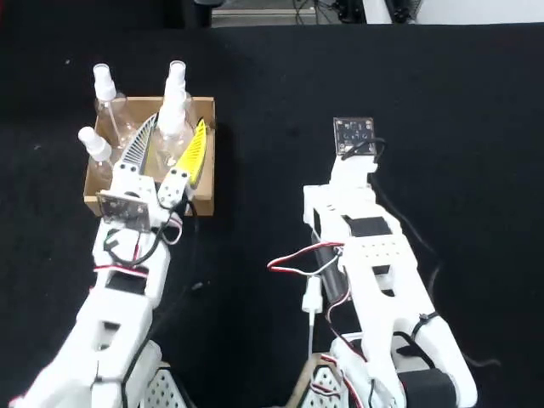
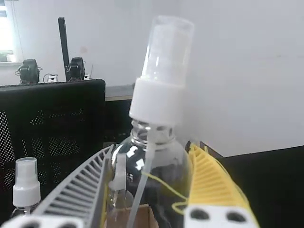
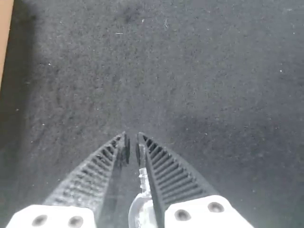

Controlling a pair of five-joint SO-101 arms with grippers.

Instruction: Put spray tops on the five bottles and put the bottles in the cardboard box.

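My left hand [image 1: 178, 120] is clamped on a spray-topped bottle [image 2: 147, 180] held up over the cardboard box [image 1: 209, 157] at ten o'clock on the surface [image 1: 450, 102], beside other capped bottles [image 1: 106, 95], while my right hand [image 3: 132, 137] sits narrowed almost closed

Four clear bottles can be counted, each with one white spray top [image 2: 161, 71]. One bottle [image 1: 174, 140] is between the fingers of the left claw [image 1: 178, 121], a second bottle [image 1: 177, 75] is just beyond its tips, and a third bottle [image 1: 110, 110] and fourth bottle [image 1: 98, 161] are off its grey-finger side. One cardboard box [image 1: 204, 202] lies under that claw, and one loose spray top [image 1: 312, 299] lies well off its yellow-finger side, back beside the right arm [image 1: 374, 255].
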